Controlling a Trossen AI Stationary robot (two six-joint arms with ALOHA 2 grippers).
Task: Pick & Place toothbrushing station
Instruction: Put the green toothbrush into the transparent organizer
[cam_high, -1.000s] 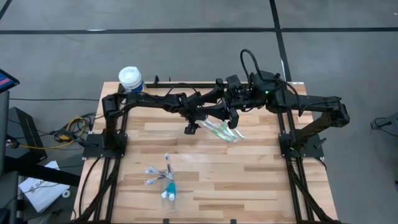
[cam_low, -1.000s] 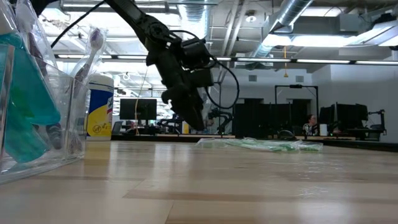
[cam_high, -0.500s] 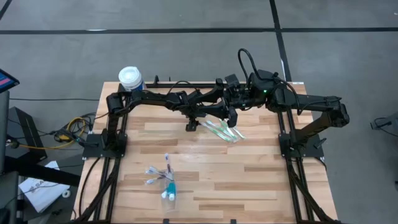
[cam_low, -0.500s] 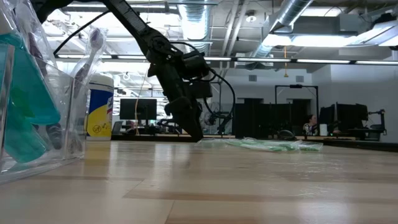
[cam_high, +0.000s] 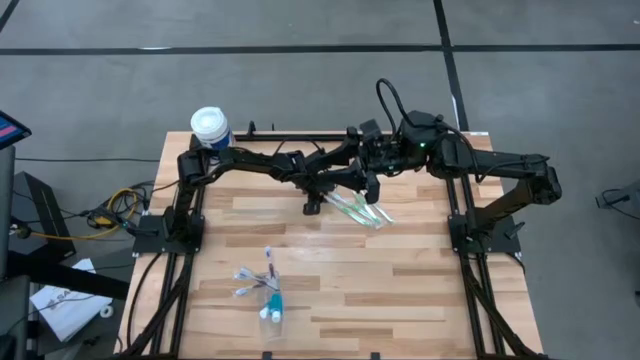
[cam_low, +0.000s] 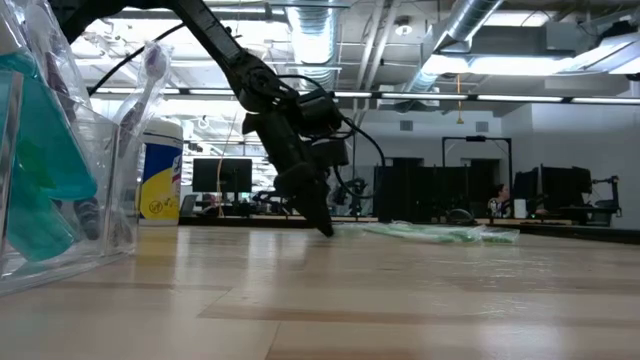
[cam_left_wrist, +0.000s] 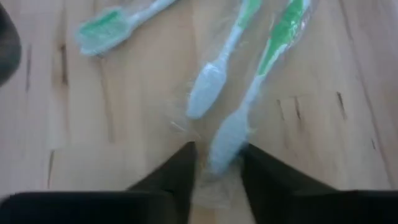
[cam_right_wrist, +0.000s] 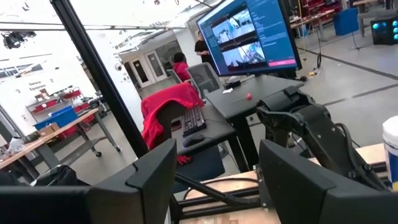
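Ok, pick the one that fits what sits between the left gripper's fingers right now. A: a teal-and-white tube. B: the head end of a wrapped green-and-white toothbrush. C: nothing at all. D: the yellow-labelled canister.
B: in the left wrist view the left gripper has its fingers either side of the pale head of a wrapped toothbrush lying on the table, not clearly clamped yet.

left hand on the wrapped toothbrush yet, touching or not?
Cannot tell. In the left wrist view the left hand has a finger on each side of the wrapped toothbrush head, close against it, but blur hides whether any gap is left.
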